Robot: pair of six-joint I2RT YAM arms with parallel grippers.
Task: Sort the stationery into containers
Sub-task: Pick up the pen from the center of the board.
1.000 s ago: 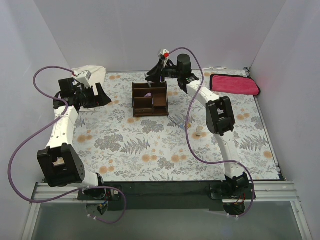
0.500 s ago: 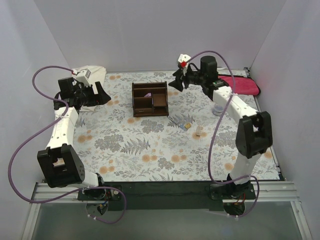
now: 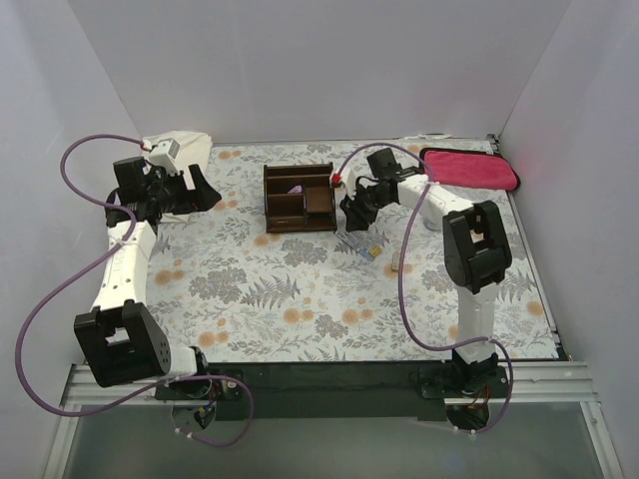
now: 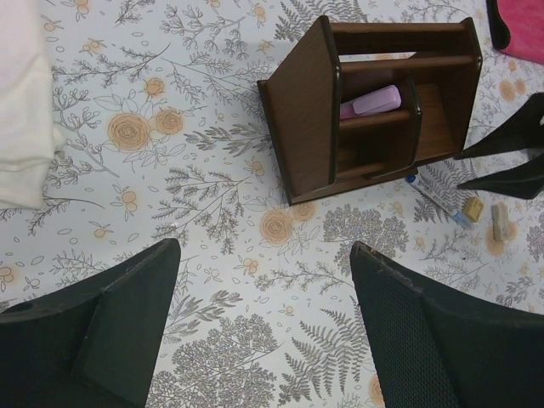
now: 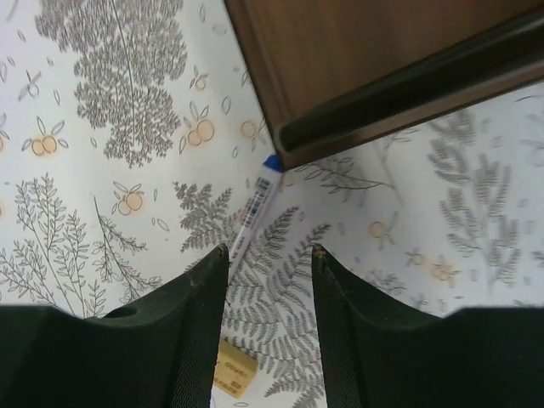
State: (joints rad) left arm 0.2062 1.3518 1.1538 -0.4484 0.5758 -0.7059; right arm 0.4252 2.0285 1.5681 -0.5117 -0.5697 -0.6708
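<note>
Since half a second back: left claw [image 3: 197,188] barely shifted; right claw [image 5: 268,251] has swung down from up near the back wall to table level, just off the right side of the dark brown wooden desk organizer [image 3: 300,198].

Left claw: jaws spread wide, nothing between them, hanging over the floral table cover [image 3: 270,289]. White folded cloth [image 4: 21,102] is out past its left finger. Organizer is ahead and right of it, well apart. Pale pink eraser [image 4: 376,100] lies in an inner compartment.

Right claw: jaws partly open, gripping nothing. Thin white pen with blue end [image 5: 255,204] lies flat on the cover right ahead of it, blue end almost at the organizer's corner, other end running toward the gap between the fingertips. Small tan block [image 5: 231,370] sits further back under the claw, partly hidden by one finger. Second tan block [image 4: 503,223] is just right of the first. Magenta folded cloth [image 3: 469,167] is right of the claw, well apart.
</note>
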